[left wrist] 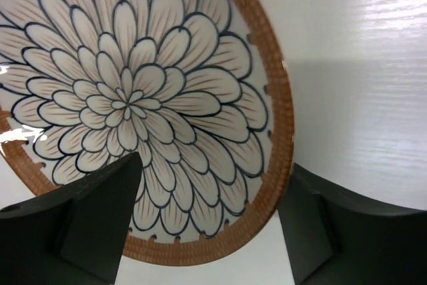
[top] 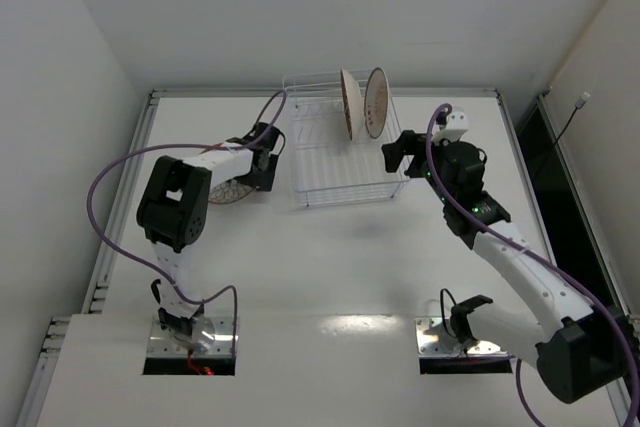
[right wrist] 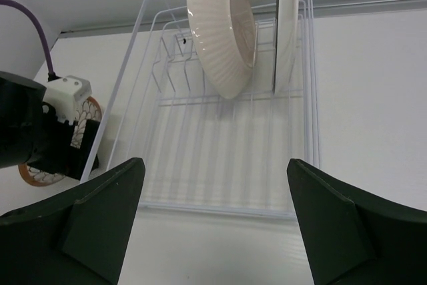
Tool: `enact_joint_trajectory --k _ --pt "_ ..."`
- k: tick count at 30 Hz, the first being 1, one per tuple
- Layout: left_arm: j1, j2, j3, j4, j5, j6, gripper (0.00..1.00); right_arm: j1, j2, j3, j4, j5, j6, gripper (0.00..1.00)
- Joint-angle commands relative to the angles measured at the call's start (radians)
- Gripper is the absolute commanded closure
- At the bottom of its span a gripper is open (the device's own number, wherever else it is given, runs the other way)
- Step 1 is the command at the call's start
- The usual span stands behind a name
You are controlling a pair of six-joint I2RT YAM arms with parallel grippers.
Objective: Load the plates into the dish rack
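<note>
Left wrist view: my left gripper (left wrist: pixel 215 165) spread wide, gripping nothing.
Petal plate (left wrist: pixel 133 98): flat on table (left wrist: pixel 360 65), upper left.
Right gripper (right wrist: pixel 215 165): my fingers wide apart, empty.
Dish rack (right wrist: pixel 220 208): frame centre.
Rack's far end: ribbed plate (right wrist: pixel 223 31), edge-on plate (right wrist: pixel 287 25), upright, top of frame.

Top view: bright, even light from overhead. Table (top: pixel 330 267) white, close to clipping, with one glare patch at its near edge. Shadow under the dish rack (top: pixel 345 162) is soft and faint. Table edges converge toward the far end, as with a wide-angle lens.

Left wrist: plate (left wrist: pixel 153 98) is sharp, with a small white highlight near its left edge. A grey shadow band crosses the table to its right, with glare above. Fingers (left wrist: pixel 87 225) of the left gripper (left wrist: pixel 215 165) are dark and soft-edged.

Right wrist: dish rack wires show low contrast against the white. Fingers (right wrist: pixel 93 225) of the right gripper (right wrist: pixel 215 165) are near-black silhouettes.
</note>
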Motion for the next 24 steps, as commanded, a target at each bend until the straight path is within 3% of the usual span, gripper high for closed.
enact_joint_trajectory --k 1,3,4,9,16,24 --pt "0.01 0.083 0.025 -0.035 0.01 -0.011 0.27 -0.019 -0.014 -0.001 0.057 -0.041 -0.012 0.13" --pt "0.01 0.083 0.025 -0.044 0.01 -0.011 0.49 -0.019 -0.014 -0.01 0.057 -0.05 -0.012 0.13" --pt "0.01 0.083 0.034 -0.044 0.01 -0.011 0.73 -0.03 -0.023 -0.01 0.057 -0.05 -0.012 0.13" --pt "0.01 0.07 0.045 -0.062 0.01 -0.029 1.0 -0.04 -0.023 -0.019 0.066 -0.059 -0.002 0.13" --pt "0.071 -0.139 0.094 -0.085 0.125 -0.095 1.0 -0.071 -0.023 -0.031 0.046 -0.036 -0.002 0.13" --pt "0.115 -0.403 0.367 -0.11 0.35 -0.152 1.0 -0.091 -0.023 -0.05 0.055 -0.036 0.007 0.13"
